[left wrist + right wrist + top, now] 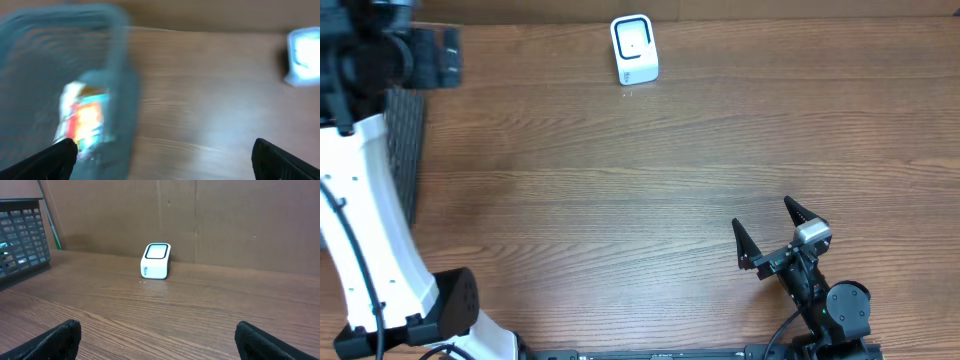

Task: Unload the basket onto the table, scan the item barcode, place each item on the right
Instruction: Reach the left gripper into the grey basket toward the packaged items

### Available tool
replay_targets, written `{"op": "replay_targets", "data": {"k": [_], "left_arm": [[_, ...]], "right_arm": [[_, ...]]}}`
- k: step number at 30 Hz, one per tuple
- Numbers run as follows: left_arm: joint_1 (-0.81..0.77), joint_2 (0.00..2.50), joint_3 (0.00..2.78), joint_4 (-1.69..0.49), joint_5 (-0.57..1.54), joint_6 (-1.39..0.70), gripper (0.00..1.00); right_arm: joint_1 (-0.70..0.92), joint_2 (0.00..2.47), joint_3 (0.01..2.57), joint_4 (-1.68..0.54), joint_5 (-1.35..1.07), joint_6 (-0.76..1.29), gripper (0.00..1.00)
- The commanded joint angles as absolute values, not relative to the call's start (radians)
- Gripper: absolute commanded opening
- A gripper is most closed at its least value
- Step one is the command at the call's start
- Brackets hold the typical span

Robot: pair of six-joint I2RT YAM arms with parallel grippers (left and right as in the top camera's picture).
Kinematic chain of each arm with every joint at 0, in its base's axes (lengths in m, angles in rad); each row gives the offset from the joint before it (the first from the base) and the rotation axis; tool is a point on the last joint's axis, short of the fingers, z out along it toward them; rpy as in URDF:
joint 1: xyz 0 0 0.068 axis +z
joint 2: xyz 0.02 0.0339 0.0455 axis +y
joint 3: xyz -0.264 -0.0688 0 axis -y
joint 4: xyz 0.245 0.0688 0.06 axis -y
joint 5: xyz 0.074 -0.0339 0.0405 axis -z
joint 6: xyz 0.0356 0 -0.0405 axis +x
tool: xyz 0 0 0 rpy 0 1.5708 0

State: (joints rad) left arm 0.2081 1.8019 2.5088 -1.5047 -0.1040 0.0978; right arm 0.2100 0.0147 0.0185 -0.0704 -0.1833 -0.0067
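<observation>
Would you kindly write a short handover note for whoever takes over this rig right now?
Left tool: open and empty, close to the basket at the left of the table; its camera view is blurred.
Right tool: open and empty, at the near right of the table.
Item: a colourful packet lying inside the basket, not gripped.
Scanner: white, standing at the far edge of the table, near the middle.
Done: nothing shows as done yet.
Left: grasp the item, lift it out, and present its barcode to the scanner.
</observation>
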Motion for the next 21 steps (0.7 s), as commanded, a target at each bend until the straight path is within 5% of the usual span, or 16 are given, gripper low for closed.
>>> {"op": "replay_targets", "data": {"k": [1,10,21], "left_arm": [[0.356,1.781,2.526,-1.499,-0.181,0.002,1.0],[0.702,1.832,2.402,-1.455,0.086,0.071,1.0],[0.759,2.014,2.259,-1.353,0.187,0.212,0.99]], "right_arm": [[0.205,0.003,0.008,-0.065,-0.185,-0.003,1.0],[0.205,0.003,0.008,-0.065,-0.185,-0.003,1.0],[0.205,0.003,0.008,-0.065,-0.185,-0.003,1.0]]}}
